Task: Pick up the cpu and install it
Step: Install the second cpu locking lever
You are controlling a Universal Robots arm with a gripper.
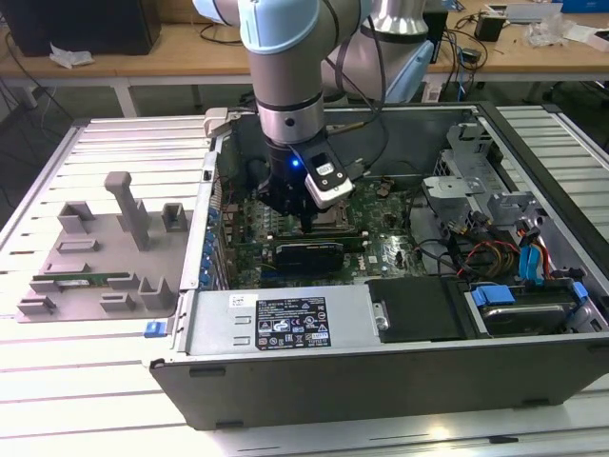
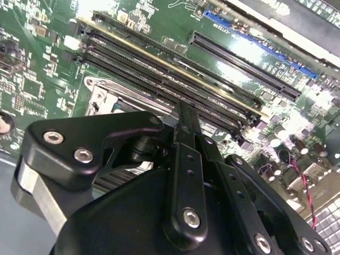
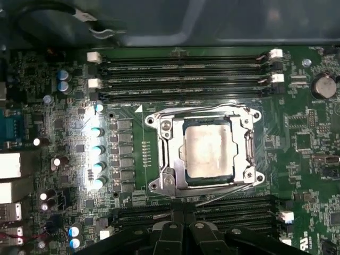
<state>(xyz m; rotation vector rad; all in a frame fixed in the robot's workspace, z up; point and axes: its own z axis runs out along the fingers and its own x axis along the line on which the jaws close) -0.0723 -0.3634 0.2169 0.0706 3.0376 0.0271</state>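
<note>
Reaching down from above, the pale blue and silver robot arm (image 1: 290, 76) stands inside the open grey metal computer case (image 1: 381, 324), its black gripper (image 1: 306, 221) low over the green motherboard (image 1: 381, 214) in the exterior view. A small white and black camera block (image 1: 327, 183) is fixed to the wrist, beside a blue light.

In the first wrist view the cpu (image 3: 208, 152), a flat square chip with a dull silver metal top, lies seated in the square socket with its silver metal frame (image 3: 206, 151). The frame surrounds the chip on all sides, and the chip sits flat, not tilted. Long black memory slots (image 3: 186, 74) run along one side of the socket, and more of them (image 3: 228, 212) run along the opposite side. A row of small round capacitors (image 3: 96, 151) stands near the socket on the board.

The gripper (image 3: 183, 223) appears in that view as black fingertips drawn together, nothing between them, just off the socket's edge and over the nearer slots. In the second wrist view the gripper's black linkage (image 2: 183, 175) and bolted plates are seen close up, the thin fingers (image 2: 187, 125) pressed flat against each other, pointing at the board beside the socket's metal corner (image 2: 101, 90).

Outside the case, towards the exterior view's left, a grey plastic parts tray (image 1: 105, 248) rests on the slatted white table (image 1: 57, 381).
</note>
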